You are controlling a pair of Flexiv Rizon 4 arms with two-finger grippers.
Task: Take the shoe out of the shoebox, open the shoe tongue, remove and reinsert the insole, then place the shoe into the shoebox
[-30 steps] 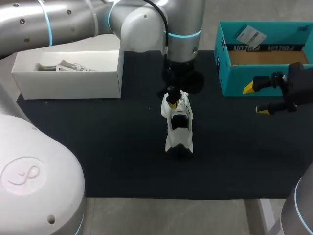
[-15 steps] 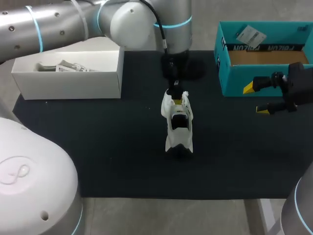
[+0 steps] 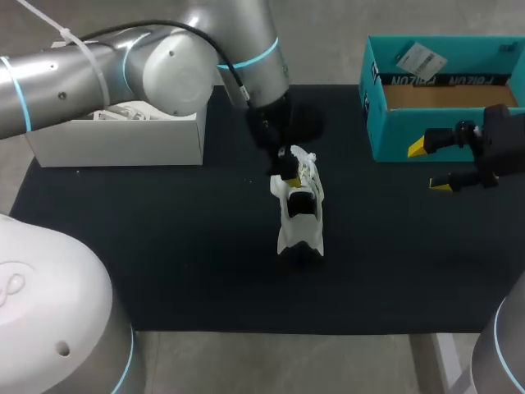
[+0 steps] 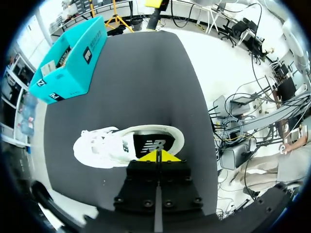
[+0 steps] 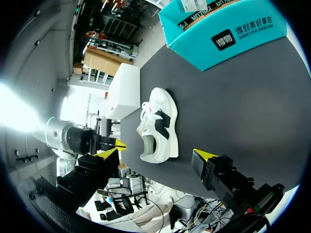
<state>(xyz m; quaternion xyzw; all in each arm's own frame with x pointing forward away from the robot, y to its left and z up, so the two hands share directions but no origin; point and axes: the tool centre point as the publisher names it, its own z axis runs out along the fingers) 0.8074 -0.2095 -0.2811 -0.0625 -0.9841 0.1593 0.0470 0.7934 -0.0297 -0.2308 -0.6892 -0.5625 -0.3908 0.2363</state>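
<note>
A white shoe with a black insole stands on the black mat, its laced end pointing away from me. My left gripper hangs over the laces and tongue with its yellow tips pressed together. In the left wrist view these tips meet just above the shoe at its opening; I see nothing between them. The teal shoebox stands open at the back right. In front of it my right gripper is open and holds nothing; its wrist view has the shoe well ahead of the spread fingers.
A white box with small items sits at the back left. The black mat covers the table around the shoe. The teal shoebox lies beyond the shoe's toe in the left wrist view.
My left arm has swung its wrist toward the left while its shut gripper stayed at the shoe's laces. The shoe and the right arm kept their places.
</note>
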